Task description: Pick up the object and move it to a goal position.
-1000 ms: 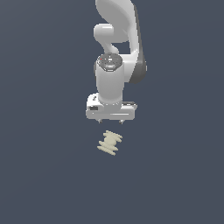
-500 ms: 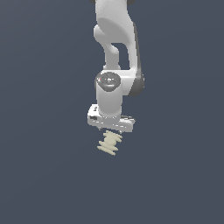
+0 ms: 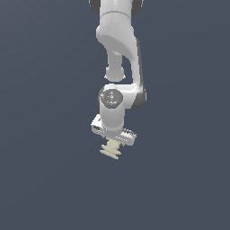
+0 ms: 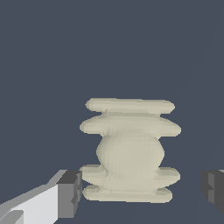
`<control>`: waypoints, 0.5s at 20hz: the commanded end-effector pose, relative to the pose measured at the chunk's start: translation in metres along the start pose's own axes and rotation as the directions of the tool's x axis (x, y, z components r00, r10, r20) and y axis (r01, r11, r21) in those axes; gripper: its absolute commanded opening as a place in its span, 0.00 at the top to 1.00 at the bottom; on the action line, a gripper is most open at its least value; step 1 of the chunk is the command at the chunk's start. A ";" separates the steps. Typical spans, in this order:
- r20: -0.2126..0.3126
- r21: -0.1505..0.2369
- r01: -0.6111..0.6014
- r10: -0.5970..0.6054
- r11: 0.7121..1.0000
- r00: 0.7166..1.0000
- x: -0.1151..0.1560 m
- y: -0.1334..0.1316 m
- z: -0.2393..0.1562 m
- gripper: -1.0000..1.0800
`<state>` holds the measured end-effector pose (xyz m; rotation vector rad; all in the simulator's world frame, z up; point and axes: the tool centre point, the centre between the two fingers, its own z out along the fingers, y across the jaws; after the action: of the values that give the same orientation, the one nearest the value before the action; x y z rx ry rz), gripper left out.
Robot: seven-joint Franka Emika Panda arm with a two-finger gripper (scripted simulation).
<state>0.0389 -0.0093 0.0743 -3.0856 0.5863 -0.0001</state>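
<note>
Gripper is standing with its fingers apart, one dark pad on each side of the object, neither pad touching it; in the exterior view the hand is hanging low, right above the object, which is lying on the plain dark floor under the arm.

Judging by its look, the object is sitting small and stiff, probably light; it is showing flat cream fins stacked along a bulging middle; the fin edges are looking thin, so pads closing on them alone could be slipping off or tilting it; the better hold, I judge, is across the lower fins and the rounded core, where the pads are already lining up.

Much is staying hard to read; the far pad is being cut off by the wrist picture's edge; the fingertips are being hidden behind the hand in the exterior view, so how near the floor they reach cannot be told; no goal marker is showing in either view.
</note>
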 end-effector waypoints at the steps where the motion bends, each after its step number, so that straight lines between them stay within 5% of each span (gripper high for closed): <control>1: 0.000 0.000 -0.022 0.022 1.000 1.000 0.002 0.000 0.006 0.04; 10: 0.001 -0.001 -0.030 0.030 1.000 1.000 0.002 0.000 0.014 0.04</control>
<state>0.0408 -0.0096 0.0635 -3.0772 0.6318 -0.0002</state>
